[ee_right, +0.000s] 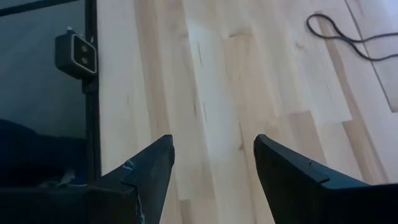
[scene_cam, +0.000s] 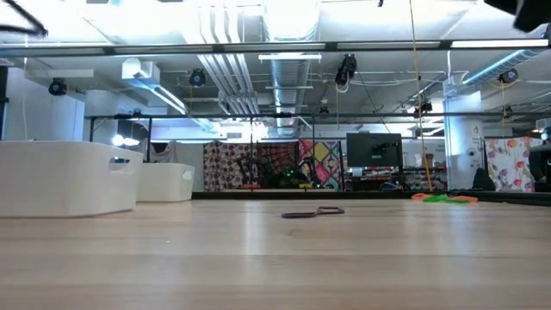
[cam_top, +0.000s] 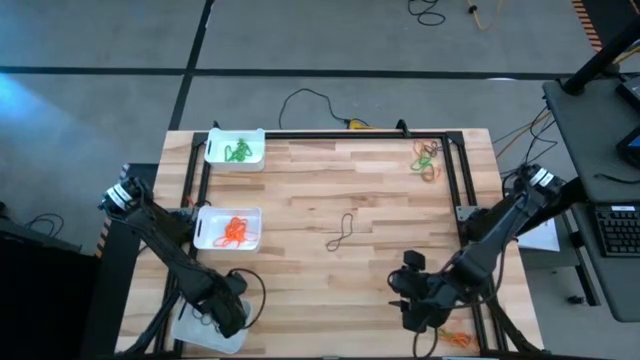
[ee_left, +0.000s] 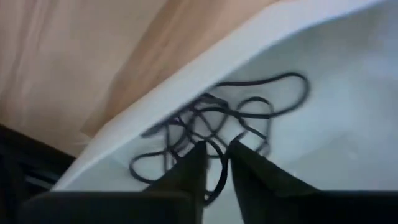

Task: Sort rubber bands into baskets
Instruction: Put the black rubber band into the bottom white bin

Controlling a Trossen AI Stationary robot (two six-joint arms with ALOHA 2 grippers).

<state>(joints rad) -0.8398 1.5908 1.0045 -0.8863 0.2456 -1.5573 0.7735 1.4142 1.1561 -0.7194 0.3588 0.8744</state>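
Three white baskets stand along the table's left side. The far one [cam_top: 236, 148] holds green rubber bands and the middle one [cam_top: 230, 228] holds orange ones. Black bands [ee_left: 249, 106] lie in the near one [ee_left: 186, 81]. My left gripper [ee_left: 216, 152] points down into this near basket [cam_top: 195, 335], its fingertips a narrow gap apart just above the black bands. My right gripper [ee_right: 214, 155] hangs open over bare wood near the table's near right [cam_top: 408, 305]. One black band [cam_top: 342, 232] lies flat mid-table. My left gripper comes from above into the near basket, its fingertips [ee_left: 199, 163] right over the tangle of black bands. I cannot tell whether they touch a band.
A mixed pile of orange and green bands [cam_top: 428, 158] lies at the far right, and a few orange ones [cam_top: 455, 340] lie at the near right edge. A black frame [cam_top: 465, 190] runs along the table's far and right sides. In the low view the black band [scene_cam: 312, 212] lies mid-table.
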